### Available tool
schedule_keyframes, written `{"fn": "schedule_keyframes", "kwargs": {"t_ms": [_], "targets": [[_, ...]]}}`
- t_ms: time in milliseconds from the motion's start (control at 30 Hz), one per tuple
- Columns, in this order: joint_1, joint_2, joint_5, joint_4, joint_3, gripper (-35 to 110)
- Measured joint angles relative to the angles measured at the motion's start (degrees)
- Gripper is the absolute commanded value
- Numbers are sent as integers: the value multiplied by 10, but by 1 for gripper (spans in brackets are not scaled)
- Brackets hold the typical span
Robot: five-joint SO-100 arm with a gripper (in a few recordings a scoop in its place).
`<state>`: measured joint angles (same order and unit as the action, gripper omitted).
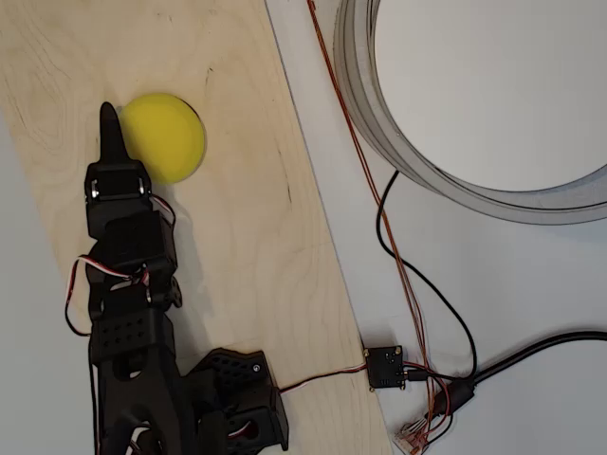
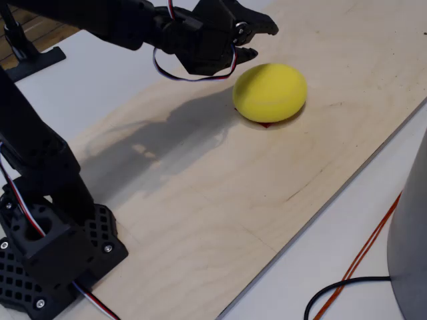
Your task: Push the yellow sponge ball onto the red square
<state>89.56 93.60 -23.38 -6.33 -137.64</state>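
Observation:
The yellow sponge ball (image 1: 168,136) (image 2: 270,92) rests on the pale wooden board (image 1: 256,237) (image 2: 220,200). In the fixed view a thin sliver of the red square (image 2: 265,124) peeks out under the ball's near edge; the rest is covered by the ball. My black gripper (image 1: 110,118) (image 2: 265,39) is just left of the ball in the overhead view, its narrow tip alongside the ball's upper-left side. It hovers close above and behind the ball in the fixed view. Its jaws are part open, with nothing held.
The arm's base (image 1: 228,398) (image 2: 47,253) stands at the board's near end. A large grey ring (image 1: 427,161) lies off the board to the right. Orange and black cables (image 1: 398,275) run to a small circuit board (image 1: 387,368) on the white table.

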Motion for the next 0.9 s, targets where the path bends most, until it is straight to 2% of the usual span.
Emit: {"fn": "schedule_keyframes", "kwargs": {"t_ms": [367, 900], "targets": [[54, -37, 48, 0, 73, 16], [62, -156, 49, 0, 149, 17]]}}
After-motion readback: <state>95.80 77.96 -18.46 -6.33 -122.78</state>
